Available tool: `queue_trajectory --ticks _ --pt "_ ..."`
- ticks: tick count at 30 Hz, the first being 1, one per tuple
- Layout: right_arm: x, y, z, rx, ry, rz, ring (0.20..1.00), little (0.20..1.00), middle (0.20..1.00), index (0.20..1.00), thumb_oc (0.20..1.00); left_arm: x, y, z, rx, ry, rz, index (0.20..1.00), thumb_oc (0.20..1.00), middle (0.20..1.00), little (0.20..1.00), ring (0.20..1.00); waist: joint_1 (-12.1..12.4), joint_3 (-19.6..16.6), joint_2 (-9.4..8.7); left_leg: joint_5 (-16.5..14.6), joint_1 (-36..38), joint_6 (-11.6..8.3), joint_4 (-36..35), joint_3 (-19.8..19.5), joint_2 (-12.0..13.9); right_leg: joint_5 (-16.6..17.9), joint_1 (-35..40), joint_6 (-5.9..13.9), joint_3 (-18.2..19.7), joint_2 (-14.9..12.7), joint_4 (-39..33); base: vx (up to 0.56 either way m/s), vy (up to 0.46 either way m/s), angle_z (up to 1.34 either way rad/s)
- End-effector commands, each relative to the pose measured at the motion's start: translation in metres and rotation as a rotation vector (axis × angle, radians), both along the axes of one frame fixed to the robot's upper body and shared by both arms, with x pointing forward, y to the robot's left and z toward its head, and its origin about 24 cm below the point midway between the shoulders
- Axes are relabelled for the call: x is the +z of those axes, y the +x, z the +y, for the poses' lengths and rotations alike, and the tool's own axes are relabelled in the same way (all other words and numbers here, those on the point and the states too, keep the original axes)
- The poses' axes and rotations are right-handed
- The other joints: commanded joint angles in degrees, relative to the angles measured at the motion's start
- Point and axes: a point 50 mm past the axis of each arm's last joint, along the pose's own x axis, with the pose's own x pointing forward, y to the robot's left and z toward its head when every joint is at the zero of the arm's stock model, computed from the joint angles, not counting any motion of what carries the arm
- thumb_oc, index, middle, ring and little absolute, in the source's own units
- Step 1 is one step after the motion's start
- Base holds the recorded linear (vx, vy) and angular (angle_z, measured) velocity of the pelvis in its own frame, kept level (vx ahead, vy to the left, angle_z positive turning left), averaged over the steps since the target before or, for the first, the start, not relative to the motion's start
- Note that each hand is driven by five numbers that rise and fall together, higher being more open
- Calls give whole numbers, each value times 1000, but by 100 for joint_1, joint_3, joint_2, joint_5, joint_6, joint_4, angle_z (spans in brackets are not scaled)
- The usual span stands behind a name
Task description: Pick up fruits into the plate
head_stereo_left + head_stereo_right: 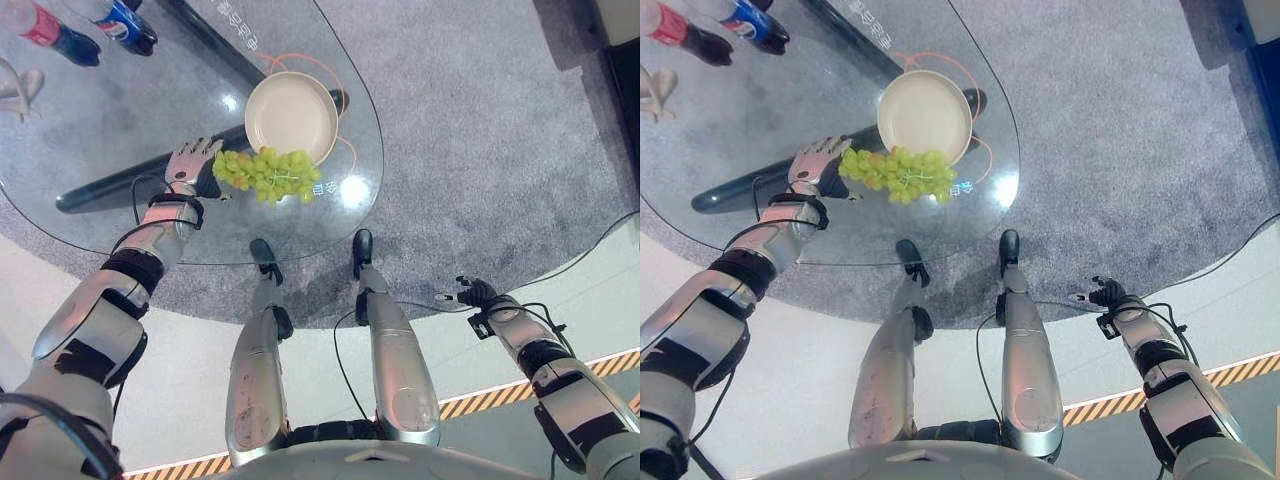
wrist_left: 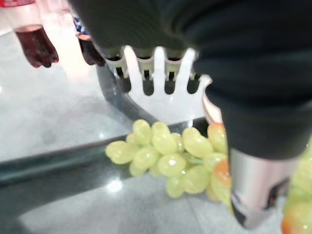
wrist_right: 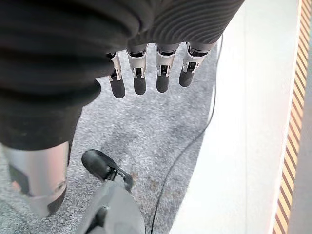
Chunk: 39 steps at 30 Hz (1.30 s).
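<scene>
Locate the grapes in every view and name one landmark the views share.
Left eye view: grapes on the glass table, just below the plate, right of the left robot hand.
Right eye view: same spot, grapes under the plate's rim.
Left wrist view: grapes lie past the fingers, beside the thumb.
Right wrist view: no grapes; carpet below the hand.
Shared landmark: the plate, in both eye views.

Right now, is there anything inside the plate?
No, the plate looks bare inside. The green grapes lie on the glass table right beside it, touching its near rim. The left hand is at the other end of the bunch.
</scene>
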Motion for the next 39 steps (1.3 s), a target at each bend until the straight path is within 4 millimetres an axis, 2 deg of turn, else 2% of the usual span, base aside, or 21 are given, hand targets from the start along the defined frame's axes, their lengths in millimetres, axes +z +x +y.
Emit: queue_trajectory --ticks 1,7,13,22,30,39 --pt "-21 -26 0 -32 13 53 1000 1000 1000 1000 1000 23 3 21 100 -18 -82 1000 1000 1000 1000 1000 -6 -155 -366 -1022 -532 -2 1305 -154 -169 -182 -394 59 -116 22 631 0 0 0" --pt "-16 -22 -2 -37 6 24 1000 1000 1000 1000 1000 23 7 12 86 35 -59 1000 1000 1000 1000 1000 -94 -155 -331 -1118 -773 15 1506 -164 -191 -186 -648 32 -29 35 753 27 18 -1" --pt "-13 -21 -2 -28 21 -2 1000 1000 1000 1000 1000 28 10 13 129 52 -89 1000 1000 1000 1000 1000 -202 -155 -365 -1188 -1003 27 1707 -125 -176 -192 -882 11 39 67 889 9 20 -2" --pt "-24 -34 5 -27 58 2 1000 1000 1000 1000 1000 32 7 30 236 122 -132 1000 1000 1000 1000 1000 -350 -155 -472 -1362 -1301 57 2099 -107 -145 -186 -1155 -1 134 98 1082 7 -4 -3" --pt "-30 -45 1 -41 62 0 1000 1000 1000 1000 1000 34 3 55 356 204 -93 1000 1000 1000 1000 1000 -518 -155 -506 -1433 -1523 60 2314 -82 -107 -170 -1383 -25 250 157 1200 10 15 -3" --pt "-22 -40 -1 -43 53 -57 1000 1000 1000 1000 1000 34 1 64 378 236 -64 1000 1000 1000 1000 1000 -581 -155 -528 -1438 -1689 54 2380 -107 -109 -120 -1551 -47 288 184 1194 0 0 0"
